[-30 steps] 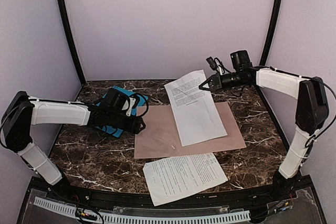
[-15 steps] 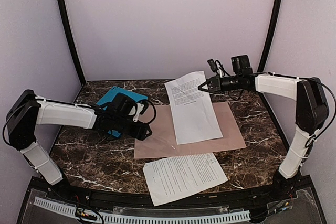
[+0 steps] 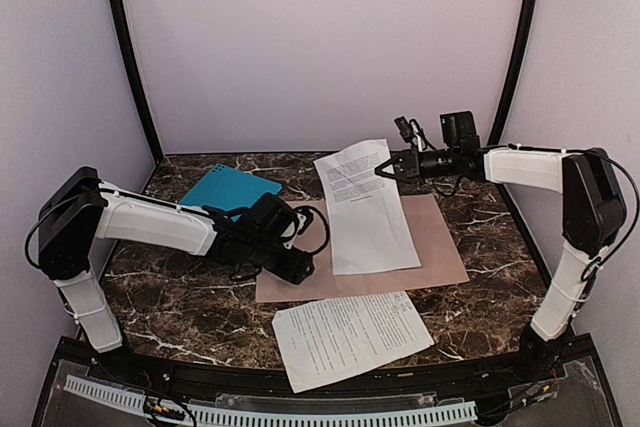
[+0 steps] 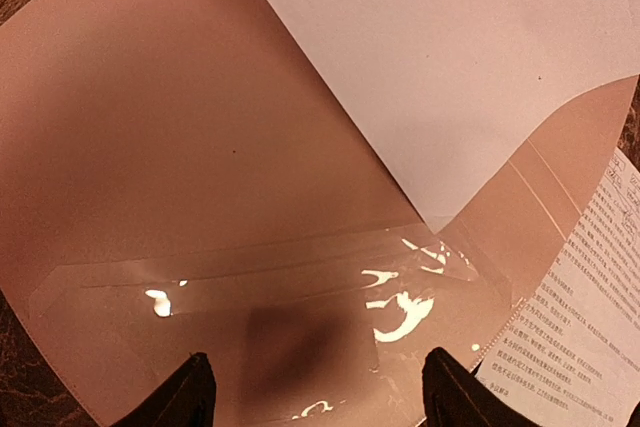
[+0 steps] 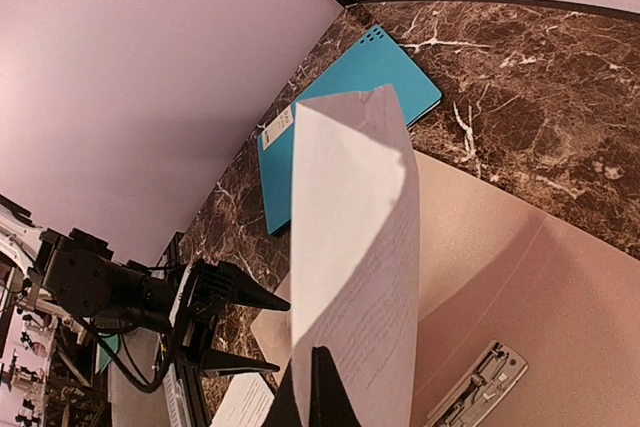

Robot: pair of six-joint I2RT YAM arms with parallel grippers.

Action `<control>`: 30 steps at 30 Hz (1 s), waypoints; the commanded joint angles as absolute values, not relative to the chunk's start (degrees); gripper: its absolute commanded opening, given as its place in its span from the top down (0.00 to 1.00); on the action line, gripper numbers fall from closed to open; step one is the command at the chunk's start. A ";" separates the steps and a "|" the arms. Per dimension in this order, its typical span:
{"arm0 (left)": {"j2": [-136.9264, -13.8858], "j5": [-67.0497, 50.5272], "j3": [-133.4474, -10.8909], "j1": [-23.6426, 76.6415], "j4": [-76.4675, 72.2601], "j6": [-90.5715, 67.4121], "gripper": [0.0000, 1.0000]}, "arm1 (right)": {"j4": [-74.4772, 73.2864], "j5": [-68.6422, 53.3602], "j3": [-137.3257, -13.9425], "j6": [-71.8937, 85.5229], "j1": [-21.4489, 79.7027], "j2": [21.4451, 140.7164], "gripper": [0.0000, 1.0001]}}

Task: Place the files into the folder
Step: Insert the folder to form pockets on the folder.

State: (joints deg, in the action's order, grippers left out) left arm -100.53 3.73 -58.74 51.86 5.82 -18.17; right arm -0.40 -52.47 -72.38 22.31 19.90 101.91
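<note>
The tan folder (image 3: pixel 445 247) lies open and flat mid-table, its metal clip (image 5: pixel 480 382) showing. My right gripper (image 3: pixel 380 169) is shut on the far edge of one file (image 3: pixel 365 209), a printed white sheet. That edge is lifted while the near end rests on the folder. In the right wrist view the sheet (image 5: pixel 360 247) rises from my pinched fingers. A second file (image 3: pixel 350 335) lies in front of the folder. My left gripper (image 3: pixel 305 269) hovers open over the folder's near-left part (image 4: pixel 200 147), holding nothing.
A teal folder (image 3: pixel 228 190) lies at the back left on the dark marble table (image 3: pixel 170 297). The folder's shiny inner pocket (image 4: pixel 300 287) sits under my left fingers. Straight black posts and lilac walls enclose the back and sides.
My left arm has swung right from over the teal folder to the tan folder's near-left part, uncovering the teal folder. My right gripper has barely moved.
</note>
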 commanded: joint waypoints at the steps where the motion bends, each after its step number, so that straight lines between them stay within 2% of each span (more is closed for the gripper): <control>1: -101.48 6.20 -60.77 53.30 7.95 -20.53 0.29 | 4.18 -55.49 -71.48 25.77 20.34 102.95 1.00; 9: -100.46 9.25 -60.75 53.52 9.48 -20.56 0.29 | 13.33 -59.92 -69.35 35.73 20.30 105.90 1.00; 23: -98.94 12.71 -60.21 53.47 11.45 -19.88 0.29 | 10.26 -55.72 -70.77 37.23 19.27 110.53 1.00; 30: -97.79 13.59 -60.01 53.47 12.42 -19.57 0.29 | 2.65 -53.88 -73.21 27.55 18.90 112.77 0.84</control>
State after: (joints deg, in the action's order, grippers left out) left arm -100.79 12.12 -59.86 53.36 10.15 -20.12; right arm 6.72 -55.46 -70.85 33.91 19.35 111.44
